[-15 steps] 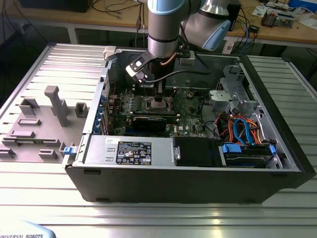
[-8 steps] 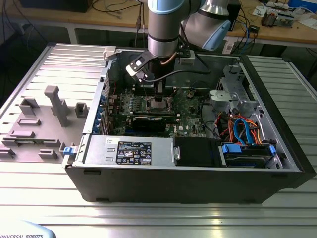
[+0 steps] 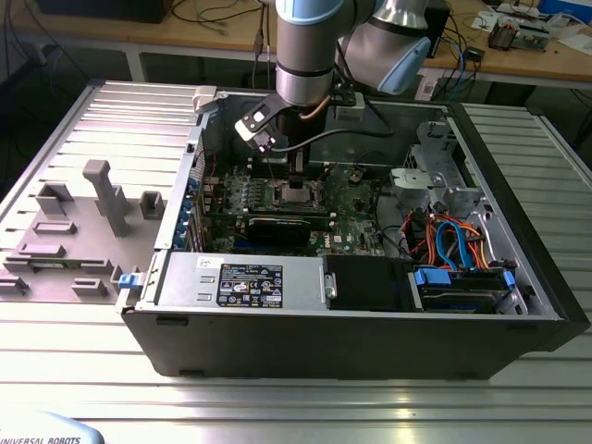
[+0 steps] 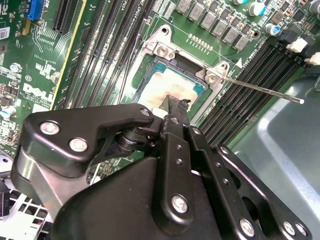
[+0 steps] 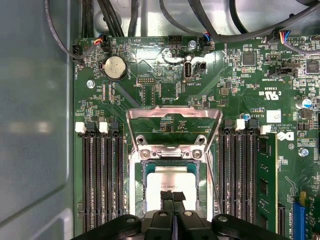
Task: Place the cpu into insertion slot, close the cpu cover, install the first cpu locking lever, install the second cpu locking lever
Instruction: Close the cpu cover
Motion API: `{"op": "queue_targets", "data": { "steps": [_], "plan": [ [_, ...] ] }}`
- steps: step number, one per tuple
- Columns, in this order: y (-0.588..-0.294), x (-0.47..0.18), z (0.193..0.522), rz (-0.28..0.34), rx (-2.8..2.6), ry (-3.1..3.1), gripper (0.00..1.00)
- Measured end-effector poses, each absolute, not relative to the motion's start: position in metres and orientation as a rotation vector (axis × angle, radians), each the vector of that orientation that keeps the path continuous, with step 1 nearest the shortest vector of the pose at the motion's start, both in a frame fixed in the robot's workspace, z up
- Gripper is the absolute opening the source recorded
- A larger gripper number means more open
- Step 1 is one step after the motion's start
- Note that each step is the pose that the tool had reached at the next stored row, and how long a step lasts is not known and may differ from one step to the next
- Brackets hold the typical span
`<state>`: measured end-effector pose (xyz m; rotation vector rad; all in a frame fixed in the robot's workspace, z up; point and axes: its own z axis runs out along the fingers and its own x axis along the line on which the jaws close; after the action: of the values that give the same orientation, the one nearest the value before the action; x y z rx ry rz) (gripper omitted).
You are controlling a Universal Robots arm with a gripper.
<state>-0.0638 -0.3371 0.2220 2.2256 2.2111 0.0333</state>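
cpu [image 5: 172, 181]: lies flat in the insertion slot [image 5: 135, 186], silver-grey top up, edges square to the slot's rim.

cpu cover [image 5: 172, 111]: open, swung back off the slot on its hinge, green board showing through its window.

Locking lever [image 4: 260, 90]: thin rod, unlatched, standing out from a corner of the slot over the memory slots [image 4: 240, 82].

End effector [image 5: 173, 196]: fingers narrow, pressed together with nothing between them, tips over the middle of the cpu. I cannot tell if they touch it.

Memory slots flank the insertion slot on both sides in the first wrist view.

Exterior view: arm [image 3: 305, 46] reaches straight down into the open computer case [image 3: 351, 342], over the far middle of the motherboard [image 3: 356, 199]. A black card [image 3: 277, 227] sits just near-side of the slot. The case rests on the slatted metal desk [image 3: 296, 407].
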Motion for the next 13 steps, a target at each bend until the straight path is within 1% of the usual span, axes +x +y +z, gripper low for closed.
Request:
{"op": "queue_targets", "data": {
  "steps": [13],
  "plan": [
    [-0.3371,-0.0637,0.2228,0.033,2.225,2.211,0.11]
  ]
}}
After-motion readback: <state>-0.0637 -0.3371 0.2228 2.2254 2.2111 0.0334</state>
